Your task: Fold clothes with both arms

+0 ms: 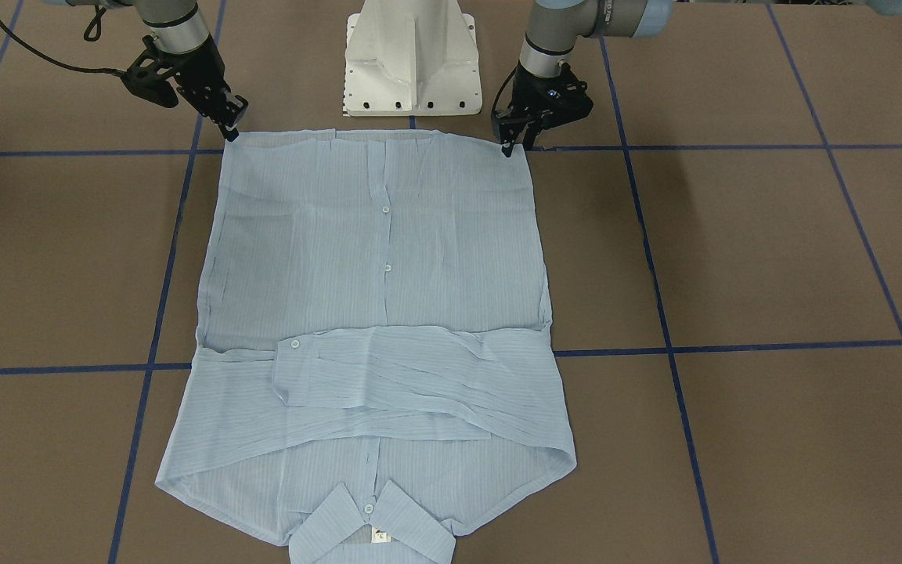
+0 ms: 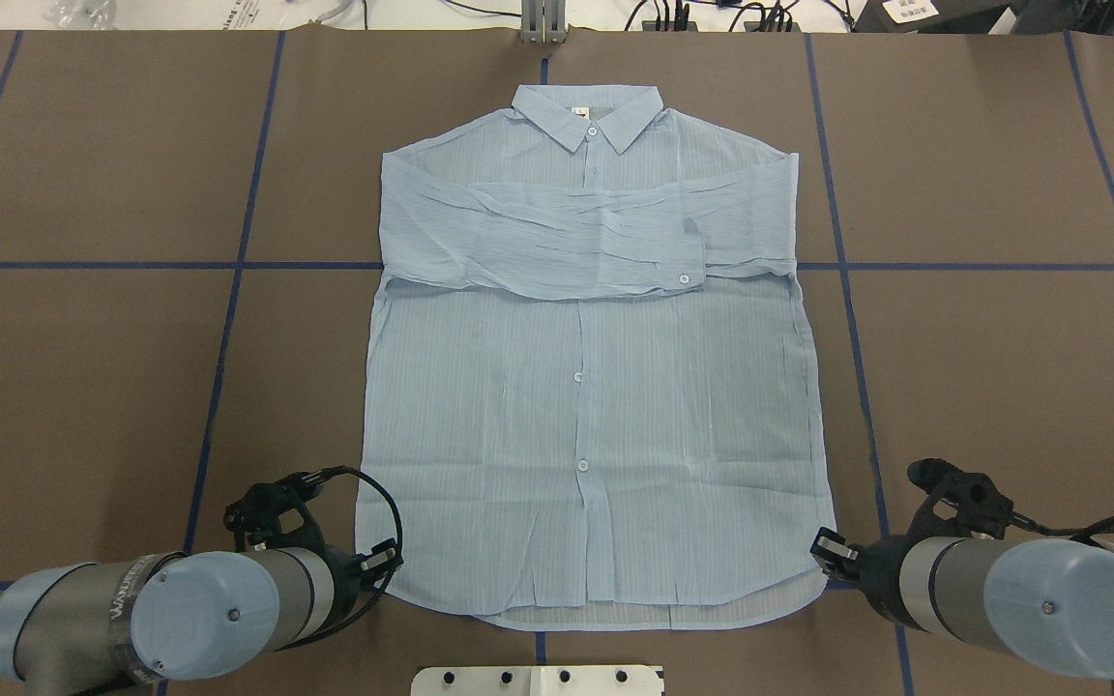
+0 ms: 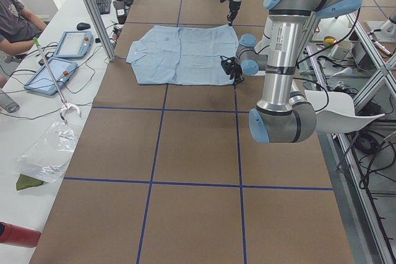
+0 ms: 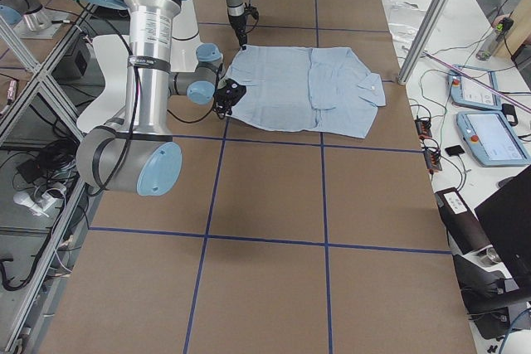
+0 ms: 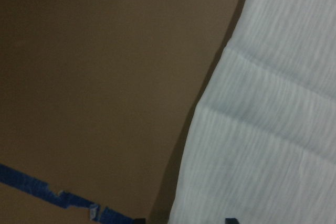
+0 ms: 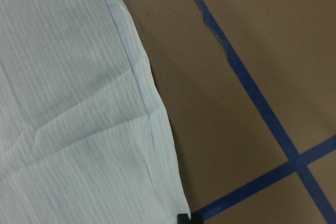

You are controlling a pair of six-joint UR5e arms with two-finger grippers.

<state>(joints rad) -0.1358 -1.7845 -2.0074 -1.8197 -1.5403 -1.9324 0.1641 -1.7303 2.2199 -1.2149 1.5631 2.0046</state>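
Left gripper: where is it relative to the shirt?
In the front-facing view, the left gripper is on the right, at the shirt's hem corner, beside the white pedestal base.

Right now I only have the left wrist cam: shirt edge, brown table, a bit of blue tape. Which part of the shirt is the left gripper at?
Observer: The left gripper is at the hem corner of the shirt on the robot's left side.
Operator: And the right arm?
Observer: The right gripper is at the opposite hem corner, so both are on the same hem edge.
Operator: Sleeves done?
Observer: Both sleeves lie folded across the chest, just below the collar, which is at the end farthest from the robot.
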